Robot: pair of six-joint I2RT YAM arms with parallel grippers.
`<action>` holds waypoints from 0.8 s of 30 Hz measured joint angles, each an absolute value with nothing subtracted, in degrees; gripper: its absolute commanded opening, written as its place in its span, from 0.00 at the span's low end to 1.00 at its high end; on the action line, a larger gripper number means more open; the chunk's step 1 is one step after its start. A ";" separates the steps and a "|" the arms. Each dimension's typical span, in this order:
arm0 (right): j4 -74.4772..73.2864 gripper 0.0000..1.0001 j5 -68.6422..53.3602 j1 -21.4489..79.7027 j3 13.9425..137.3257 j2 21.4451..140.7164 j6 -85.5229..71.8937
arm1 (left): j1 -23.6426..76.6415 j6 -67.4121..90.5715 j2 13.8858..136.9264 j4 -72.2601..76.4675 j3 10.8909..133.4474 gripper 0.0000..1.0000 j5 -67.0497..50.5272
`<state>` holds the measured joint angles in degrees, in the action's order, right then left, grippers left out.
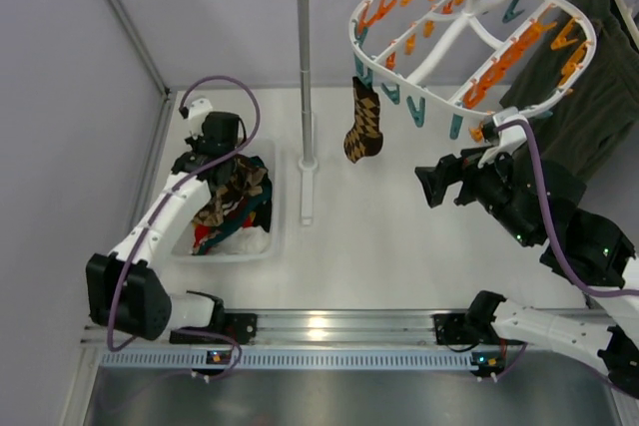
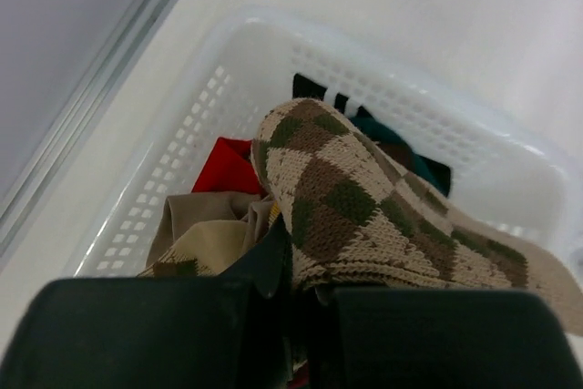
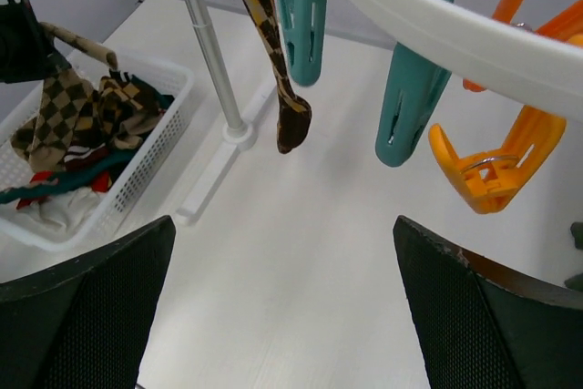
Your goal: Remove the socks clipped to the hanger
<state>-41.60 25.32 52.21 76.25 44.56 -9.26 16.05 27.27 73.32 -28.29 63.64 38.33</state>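
The last clipped sock (image 1: pixel 363 122) hangs straight down from the hanger (image 1: pixel 354 35), left of our wide-open right gripper (image 1: pixel 434 185), which we judge nearer (the left gripper (image 2: pixel 291 293) pinches a loose sock (image 2: pixel 364 207) above the basket (image 2: pixel 510 148))

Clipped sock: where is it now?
Top view, centre: the sock hangs from the left rim of the hanger, just right of the grey rack pole, left of the right gripper.

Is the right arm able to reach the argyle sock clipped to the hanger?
Probably yes: the open right gripper faces the argyle sock, with only open space between them.
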 measured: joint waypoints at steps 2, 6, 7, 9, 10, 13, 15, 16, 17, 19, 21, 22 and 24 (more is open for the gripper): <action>-41.52 1.00 25.23 52.18 75.13 44.18 -9.30 | 14.20 28.40 76.77 -28.25 62.96 0.00 37.93; -41.23 0.99 24.97 52.18 73.12 43.22 -9.58 | 12.27 30.17 86.32 -27.90 61.36 0.00 35.92; -41.06 0.99 24.80 52.18 72.66 43.00 -9.67 | 12.12 30.48 88.49 -27.75 61.08 0.00 35.20; -40.66 1.00 24.45 52.18 71.88 42.74 -9.69 | 12.10 31.11 92.68 -26.59 59.83 0.00 34.06; -40.47 0.99 24.25 52.18 71.48 42.65 -9.72 | 12.10 31.35 93.56 -25.56 58.89 0.00 34.15; -39.64 0.99 23.97 52.18 70.32 42.52 -9.72 | 11.97 31.81 92.27 -23.55 57.47 0.01 34.09; -39.42 0.99 23.88 52.18 69.78 42.44 -9.69 | 11.99 31.86 90.78 -23.29 56.95 0.19 33.58; -39.42 0.99 23.86 52.18 69.73 42.41 -9.69 | 11.99 31.75 89.95 -23.29 56.62 0.34 33.19; -39.35 0.99 23.86 52.18 69.73 42.41 -9.69 | 11.99 31.64 88.79 -23.33 56.27 0.41 32.56; -39.29 1.00 23.81 52.18 69.73 42.26 -9.72 | 11.99 31.27 85.38 -23.86 55.57 0.57 31.29; -39.31 0.99 23.70 52.18 69.73 41.93 -9.72 | 12.05 30.74 81.25 -24.45 55.53 0.66 30.48; -39.31 0.99 23.66 52.18 69.73 41.71 -9.74 | 12.05 30.65 79.50 -24.64 55.55 0.72 30.35; -39.35 1.00 23.66 52.16 69.73 41.19 -9.78 | 12.08 29.82 75.00 -25.69 55.79 0.98 30.17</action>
<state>-39.35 23.66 52.16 69.73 41.19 -9.78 12.08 29.82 75.00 -25.69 55.79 30.17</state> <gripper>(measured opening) 0.993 0.770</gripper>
